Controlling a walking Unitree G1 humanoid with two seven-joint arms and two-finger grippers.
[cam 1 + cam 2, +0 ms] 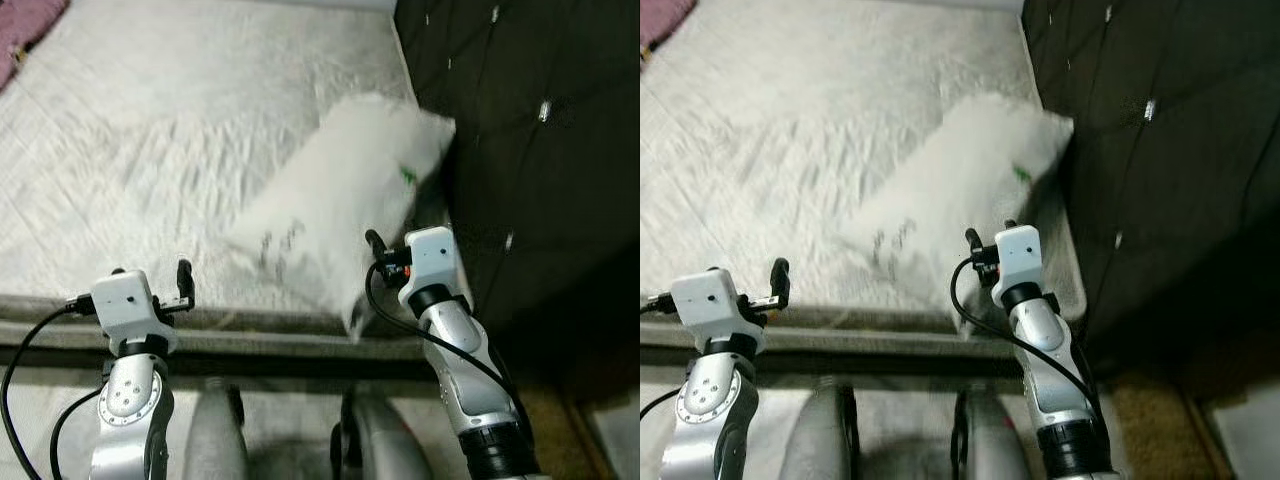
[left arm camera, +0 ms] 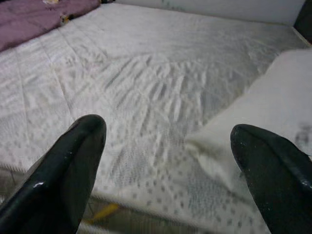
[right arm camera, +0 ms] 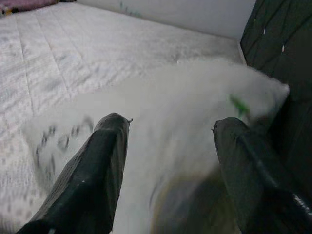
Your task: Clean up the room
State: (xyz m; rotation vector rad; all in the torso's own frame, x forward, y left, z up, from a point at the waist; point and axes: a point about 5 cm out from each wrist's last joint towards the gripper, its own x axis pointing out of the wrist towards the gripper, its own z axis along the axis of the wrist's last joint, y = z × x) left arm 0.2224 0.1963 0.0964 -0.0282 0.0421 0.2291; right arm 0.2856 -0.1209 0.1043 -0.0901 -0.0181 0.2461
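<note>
Looking like mid pillow (image 1: 340, 205) tidy on the bed (image 1: 150, 150) w/ both grippers, left (image 2: 168, 161) & right (image 3: 170, 146), gaping wide and empty, prob needing a grab next.

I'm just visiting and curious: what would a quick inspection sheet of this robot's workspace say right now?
Surface: bare white quilted mattress, wrinkled mid-way.
Job's things: white pillow, blurred, lying at the dark tufted headboard.
Clutter: purple blanket at the far corner.
End effectors: left end effector open above the mattress edge; right end effector open at the pillow.
Cables: black cable along the right arm.
Surroundings: white wall beyond the bed.
</note>
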